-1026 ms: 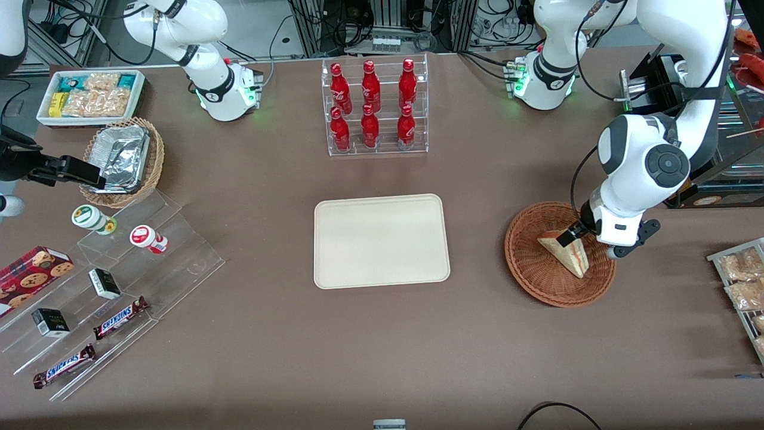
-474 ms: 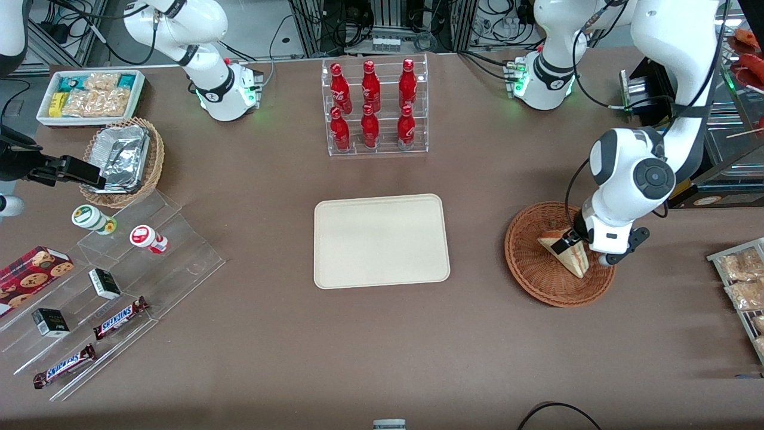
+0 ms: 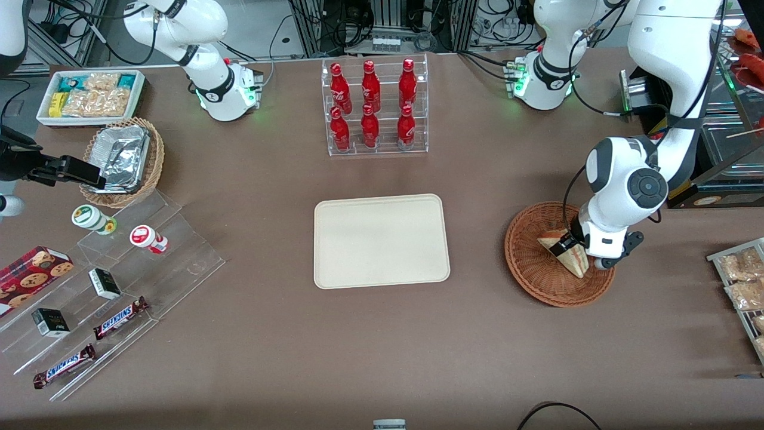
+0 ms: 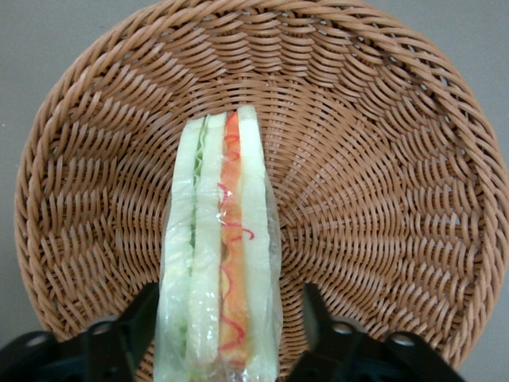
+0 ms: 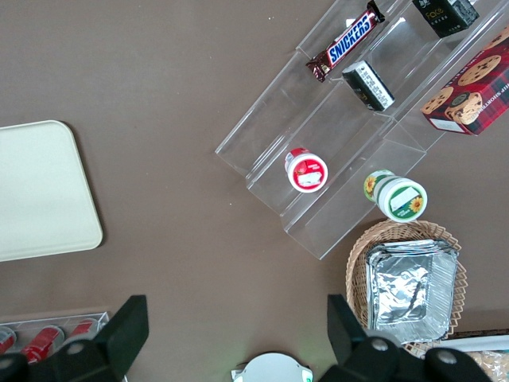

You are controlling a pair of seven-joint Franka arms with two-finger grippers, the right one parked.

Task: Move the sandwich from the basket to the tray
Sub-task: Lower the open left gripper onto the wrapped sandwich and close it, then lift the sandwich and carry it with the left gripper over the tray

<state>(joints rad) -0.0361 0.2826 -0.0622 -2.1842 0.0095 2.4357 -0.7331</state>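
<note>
Compared with one second ago, the left arm's gripper (image 3: 566, 246) has come lower, so that it now sits down in the basket (image 3: 537, 280) over the sandwich (image 3: 570, 258). Sandwich, basket and tray (image 3: 381, 240) lie as they did before.

The front view shows one dark finger (image 3: 562, 243) against the wedge's upper flank, with the wrist housing covering the rest. The left wrist view shows what the front view hides: both fingers (image 4: 143, 318) stand spread, one on each flank of the sandwich (image 4: 219, 263), close to the wrap. Whether they press it cannot be told. The sandwich rests on the basket (image 4: 382, 199) floor with its filling edge up.

The sandwich is a triangular wedge in clear, glossy film, with pale bread slices, a green layer and a red-orange layer along the exposed edge. The basket is round, shallow, reddish-brown wicker, woven in concentric rows. It lies toward the working arm's end of the table (image 3: 250, 334), which is covered in matte brown.

The tray, smooth cream-beige with rounded corners and a low rim, lies at the table's middle, well apart from the basket. Farther from the front camera, a clear acrylic rack (image 3: 376, 107) holds six red bottles in two tiers.
</note>
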